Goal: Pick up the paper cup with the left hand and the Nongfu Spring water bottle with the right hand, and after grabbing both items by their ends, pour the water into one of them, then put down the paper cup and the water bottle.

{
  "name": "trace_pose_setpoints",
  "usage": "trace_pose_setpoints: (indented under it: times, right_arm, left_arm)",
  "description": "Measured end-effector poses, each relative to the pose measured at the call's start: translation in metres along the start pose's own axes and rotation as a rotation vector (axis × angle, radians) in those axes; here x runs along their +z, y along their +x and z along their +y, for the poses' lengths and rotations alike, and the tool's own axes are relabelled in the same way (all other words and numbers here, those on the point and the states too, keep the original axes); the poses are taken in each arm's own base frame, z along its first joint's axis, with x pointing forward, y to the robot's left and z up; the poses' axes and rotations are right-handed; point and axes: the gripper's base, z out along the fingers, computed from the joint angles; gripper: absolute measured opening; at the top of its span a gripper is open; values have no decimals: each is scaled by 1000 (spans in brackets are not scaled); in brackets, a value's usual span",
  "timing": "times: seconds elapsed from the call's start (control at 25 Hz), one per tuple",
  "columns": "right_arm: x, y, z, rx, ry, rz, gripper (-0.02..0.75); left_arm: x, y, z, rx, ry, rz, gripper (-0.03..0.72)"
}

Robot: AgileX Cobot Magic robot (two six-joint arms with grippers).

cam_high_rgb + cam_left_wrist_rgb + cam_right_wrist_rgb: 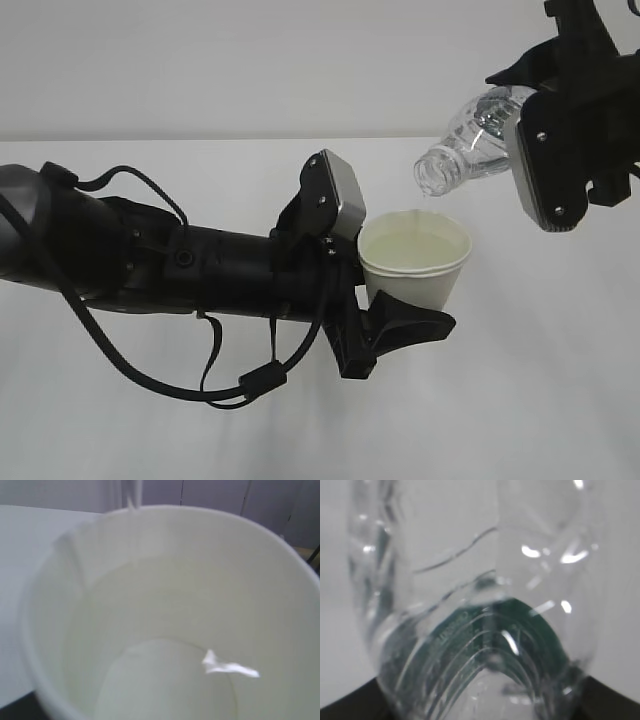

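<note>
A bare white table [520,400] under a pale wall leaves nothing near the pour. The left hand [385,325] has its jaws partly spread and clamped around the paper cup [415,265], held upright off the table so its mouth faces up. The right hand [560,160], likewise part-open, grips the Nongfu Spring water bottle [470,145], tipped neck-down just above the rim; water [165,680] already lies in the cup.
</note>
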Motion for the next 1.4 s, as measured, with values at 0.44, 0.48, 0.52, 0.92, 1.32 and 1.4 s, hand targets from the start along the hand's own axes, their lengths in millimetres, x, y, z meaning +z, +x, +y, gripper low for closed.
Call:
trace_pose_setpoints:
  times: [0.44,0.48,0.52,0.92,1.32,1.4]
  right_arm:
    - [0,-1,0,39,0,-8,429]
    - [0,-1,0,47,0,-13,429]
    - [0,-2,0,47,0,-18,429]
    - [0,-3,0,78,0,-32,429]
    - [0,-4,0,164,-1,-42,429]
    - [0,-4,0,186,-2,-45,429]
  left_arm:
    - [0,0,1,-8,-9,-4,463]
    - [0,0,1,-8,-9,-4,463]
    - [0,0,1,-9,-10,-5,463]
    - [0,-1,1,-13,-13,-7,463]
    - [0,0,2,-16,-27,4,463]
    - [0,1,3,-16,-31,9,463]
